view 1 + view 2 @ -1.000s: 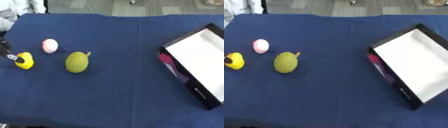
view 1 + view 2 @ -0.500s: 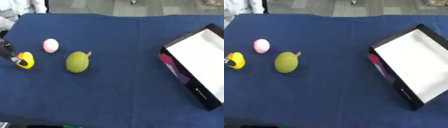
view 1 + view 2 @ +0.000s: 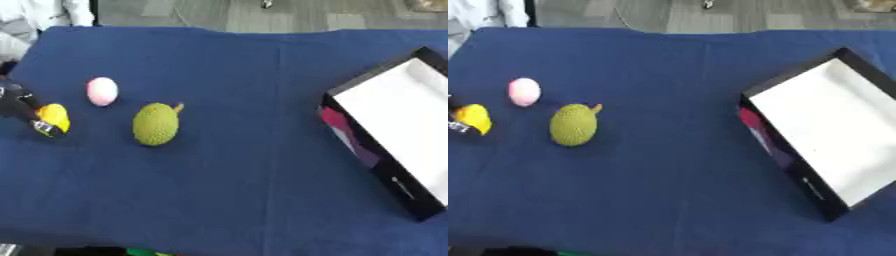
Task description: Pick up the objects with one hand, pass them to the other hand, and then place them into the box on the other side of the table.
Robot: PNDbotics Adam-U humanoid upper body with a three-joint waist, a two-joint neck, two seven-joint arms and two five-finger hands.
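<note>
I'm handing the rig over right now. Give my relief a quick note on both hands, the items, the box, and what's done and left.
Left hand: at the table's left edge, touching the yellow object; grip unclear.
Right hand: not in view.
Pink egg-shaped object and green spiky fruit lie on the blue cloth, untouched.
Box on the right shows nothing inside.
Done: nothing placed.
Left: pick up, pass and box all three.

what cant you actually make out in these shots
- Left robot hand: cut off by the left edge in both views; fingers touch the yellow toy, but the grip is unclear.
- Right robot hand: in neither view.
- Box: its right corner is cut off by the frame edge; the pink print on its dark side is too blurred to read.
- Yellow toy: shape unclear, partly behind the fingers.
</note>
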